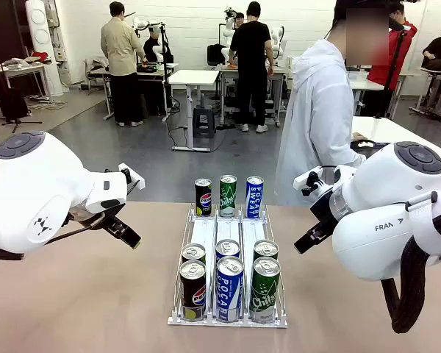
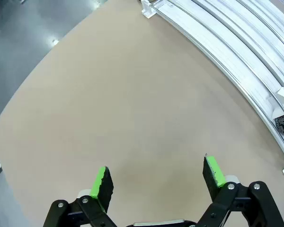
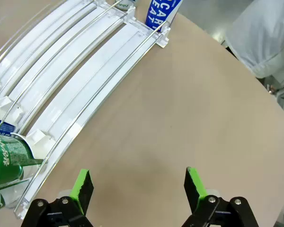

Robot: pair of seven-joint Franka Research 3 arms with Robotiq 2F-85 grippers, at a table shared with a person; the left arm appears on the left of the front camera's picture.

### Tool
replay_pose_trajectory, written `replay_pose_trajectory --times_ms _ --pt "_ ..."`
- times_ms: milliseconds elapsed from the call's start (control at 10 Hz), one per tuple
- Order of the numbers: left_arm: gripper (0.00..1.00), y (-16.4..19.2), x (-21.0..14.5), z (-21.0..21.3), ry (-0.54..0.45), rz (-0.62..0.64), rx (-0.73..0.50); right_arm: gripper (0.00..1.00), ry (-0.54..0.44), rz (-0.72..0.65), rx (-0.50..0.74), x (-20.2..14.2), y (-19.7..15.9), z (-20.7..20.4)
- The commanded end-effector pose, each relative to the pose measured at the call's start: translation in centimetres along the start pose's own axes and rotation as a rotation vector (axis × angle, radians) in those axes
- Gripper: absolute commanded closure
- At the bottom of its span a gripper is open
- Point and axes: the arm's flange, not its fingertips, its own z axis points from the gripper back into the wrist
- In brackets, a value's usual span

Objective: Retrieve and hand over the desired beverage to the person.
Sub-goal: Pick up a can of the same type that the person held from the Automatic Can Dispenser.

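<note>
Left claw [image 2: 157,178] and right claw [image 3: 138,187] hung spread and empty over the tan surface [image 1: 73,294] flanking the white three-lane wire rack [image 1: 228,229], person in long white hooded coat [image 1: 320,125] beyond its far end, so probably best was awaiting a choice, then gripping a front-row can [image 1: 229,287] upright.
</note>
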Motion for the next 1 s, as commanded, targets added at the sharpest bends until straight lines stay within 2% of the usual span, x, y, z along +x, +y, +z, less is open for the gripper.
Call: replay_pose_trajectory --times_ms 0,900 --pt "0.0 0.0 0.0 0.0 0.0 0.0 0.0 0.0 0.0 0.0 0.0 0.0 0.0 0.0" --pt "0.0 0.0 0.0 0.0 0.0 0.0 0.0 0.0 0.0 0.0 0.0 0.0 0.0 0.0"
